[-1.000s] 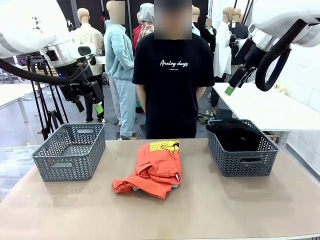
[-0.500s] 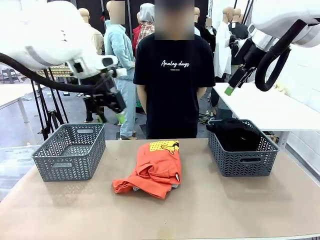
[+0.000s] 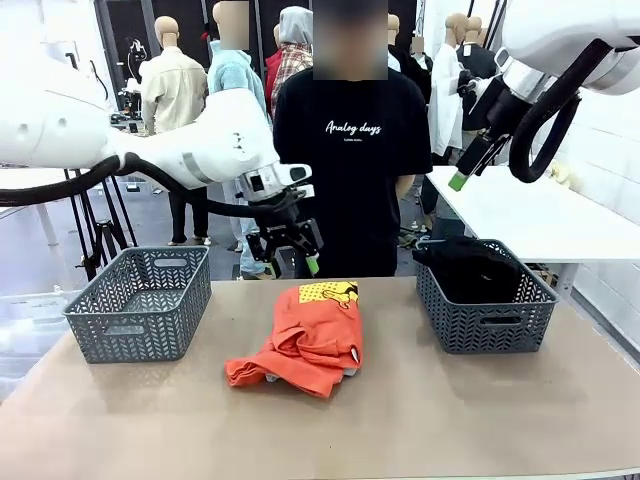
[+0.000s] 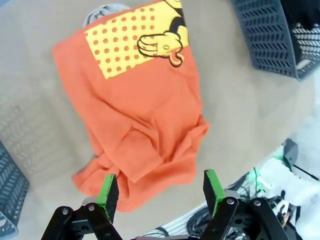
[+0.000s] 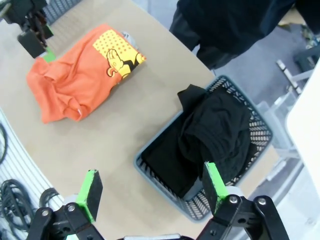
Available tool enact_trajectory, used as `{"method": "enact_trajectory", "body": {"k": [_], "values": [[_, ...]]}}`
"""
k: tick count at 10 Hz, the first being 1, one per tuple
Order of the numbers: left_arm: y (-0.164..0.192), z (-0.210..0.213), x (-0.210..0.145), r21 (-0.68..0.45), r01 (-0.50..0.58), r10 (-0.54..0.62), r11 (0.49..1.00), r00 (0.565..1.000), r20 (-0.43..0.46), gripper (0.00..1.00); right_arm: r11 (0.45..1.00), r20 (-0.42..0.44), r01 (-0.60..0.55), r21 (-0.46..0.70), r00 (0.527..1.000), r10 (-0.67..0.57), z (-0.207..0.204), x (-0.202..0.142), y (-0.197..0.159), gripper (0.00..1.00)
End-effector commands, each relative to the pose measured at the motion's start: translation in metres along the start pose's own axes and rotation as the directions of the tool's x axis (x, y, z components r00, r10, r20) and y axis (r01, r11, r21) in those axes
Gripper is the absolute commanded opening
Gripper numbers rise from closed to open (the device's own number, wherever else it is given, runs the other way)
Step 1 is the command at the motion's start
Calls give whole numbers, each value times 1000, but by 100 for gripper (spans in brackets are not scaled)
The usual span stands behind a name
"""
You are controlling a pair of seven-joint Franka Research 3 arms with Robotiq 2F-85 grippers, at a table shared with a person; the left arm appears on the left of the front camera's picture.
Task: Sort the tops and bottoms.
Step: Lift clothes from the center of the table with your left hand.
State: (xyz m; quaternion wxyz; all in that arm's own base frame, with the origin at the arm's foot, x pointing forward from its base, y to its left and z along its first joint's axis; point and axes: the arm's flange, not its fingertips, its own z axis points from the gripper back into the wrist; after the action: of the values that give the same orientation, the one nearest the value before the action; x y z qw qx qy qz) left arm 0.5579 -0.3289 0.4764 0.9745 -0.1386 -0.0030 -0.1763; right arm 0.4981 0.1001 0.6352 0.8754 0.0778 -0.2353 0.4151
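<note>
Because the orange T-shirt (image 3: 305, 335) lies soft, light and rumpled mid-table, a pinch on its bunched near folds should lift it, sagging. The left gripper (image 3: 291, 264) hangs spread above its near end; the right gripper (image 5: 152, 189) is spread, high. The table (image 3: 450, 420) is matte tan. The black bottoms (image 3: 470, 265) fill the right-edge basket (image 3: 487, 325), and the left-edge basket (image 3: 135, 320) has room.
</note>
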Motion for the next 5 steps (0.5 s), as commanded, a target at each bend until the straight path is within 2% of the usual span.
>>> {"method": "enact_trajectory", "body": {"k": [1, 3, 4, 5], "values": [[8, 8, -9, -37, 1, -1, 999, 1000, 9, 88, 1000, -2, -2, 0, 1000, 2, 0, 2, -1, 100], [8, 8, -9, -37, 1, -1, 999, 1000, 9, 88, 1000, -2, -2, 0, 1000, 2, 0, 2, -1, 100], [-1, 2, 1, -4, -3, 3, 1000, 1000, 3, 88, 1000, -2, -2, 0, 1000, 2, 0, 2, -1, 100], [-4, -14, 12, -10, -70, 71, 997, 991, 116, 88, 1000, -2, -2, 0, 1000, 2, 0, 2, -1, 100]]}}
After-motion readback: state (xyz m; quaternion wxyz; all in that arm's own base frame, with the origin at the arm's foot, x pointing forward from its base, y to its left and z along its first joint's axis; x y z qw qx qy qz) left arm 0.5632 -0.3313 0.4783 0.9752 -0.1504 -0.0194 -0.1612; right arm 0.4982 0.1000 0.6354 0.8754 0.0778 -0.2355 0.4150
